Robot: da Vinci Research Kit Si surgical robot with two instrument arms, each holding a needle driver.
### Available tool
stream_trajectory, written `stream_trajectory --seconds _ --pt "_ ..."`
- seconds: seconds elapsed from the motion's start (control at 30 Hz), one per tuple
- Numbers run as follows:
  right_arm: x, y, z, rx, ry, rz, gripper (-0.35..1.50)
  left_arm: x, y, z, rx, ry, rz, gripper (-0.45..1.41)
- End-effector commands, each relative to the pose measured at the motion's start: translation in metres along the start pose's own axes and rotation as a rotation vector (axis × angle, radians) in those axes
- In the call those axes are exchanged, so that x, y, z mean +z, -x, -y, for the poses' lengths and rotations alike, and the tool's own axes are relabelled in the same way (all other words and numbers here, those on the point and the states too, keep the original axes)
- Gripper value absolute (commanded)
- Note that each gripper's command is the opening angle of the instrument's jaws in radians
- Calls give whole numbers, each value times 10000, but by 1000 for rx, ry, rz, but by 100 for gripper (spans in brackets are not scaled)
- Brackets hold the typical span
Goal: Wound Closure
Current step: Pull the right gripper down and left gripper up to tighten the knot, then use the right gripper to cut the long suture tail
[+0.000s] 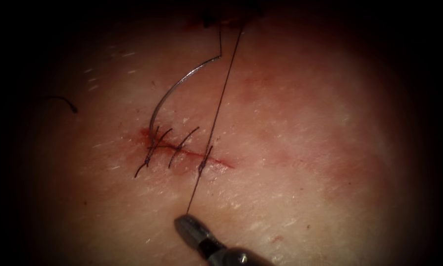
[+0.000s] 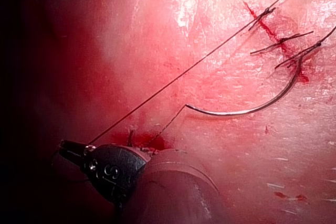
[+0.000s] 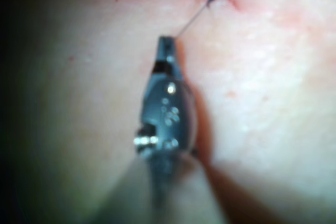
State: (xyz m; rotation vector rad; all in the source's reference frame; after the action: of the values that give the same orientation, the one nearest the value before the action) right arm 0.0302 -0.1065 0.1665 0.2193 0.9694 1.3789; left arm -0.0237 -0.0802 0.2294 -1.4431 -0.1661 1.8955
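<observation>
Tissue (image 1: 300, 148) with stitched cut (image 1: 182, 148), right claw (image 1: 186, 221) closed on thread (image 1: 221, 93), left claw (image 2: 65, 148) gripping thread too, needle (image 1: 174, 91) lying loose.

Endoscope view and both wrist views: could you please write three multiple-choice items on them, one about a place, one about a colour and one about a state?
1. Where is the needle?
A. On the tissue above the cut, curving down to its left end
B. Between a tool's jaws
C. Right of the cut's right end

2. What colour is the thread?
A. White
B. Dark
C. Bright green

3. How are the jaws of the right tool?
A. Open, holding nothing
B. Shut on the needle
C. Shut on the thread

Answers:
1 A: no tool grips the needle; whether its tip is in the tissue cannot be told.
2 B: it shows as a dark line.
3 C: the taut thread ends at its tip, and the left tool holds the thread too.
</observation>
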Motion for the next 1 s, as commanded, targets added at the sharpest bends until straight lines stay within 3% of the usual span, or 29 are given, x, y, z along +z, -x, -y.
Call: stream_trajectory --seconds 0.03,0.53,0.7,0.73,0.77,0.8,0.87,1.0 --pt "-2 14 13 6 -3 6 -35 7 8 -10 6 -3 3 -45" --pt "-2 22 12 0 0 14 -35 20 6 4 45 -19 7 -45" --pt "4 19 10 8 -15 14 -35 14 15 -16 47 17 4 -45" --pt "6 18 8 7 -28 12 4 11 16 -21 45 23 3 -45" --pt "6 16 4 7 -35 2 68 8 16 -27 43 27 4 -45" --pt "6 15 1 -5 -40 -3 94 3 15 -34 46 36 4 -45" --pt "5 11 -7 -24 -44 0 118 -7 11 -46 55 51 6 -45" --pt "-9 1 -19 -107 -79 20 133 -34 -14 -67 73 81 12 -45"
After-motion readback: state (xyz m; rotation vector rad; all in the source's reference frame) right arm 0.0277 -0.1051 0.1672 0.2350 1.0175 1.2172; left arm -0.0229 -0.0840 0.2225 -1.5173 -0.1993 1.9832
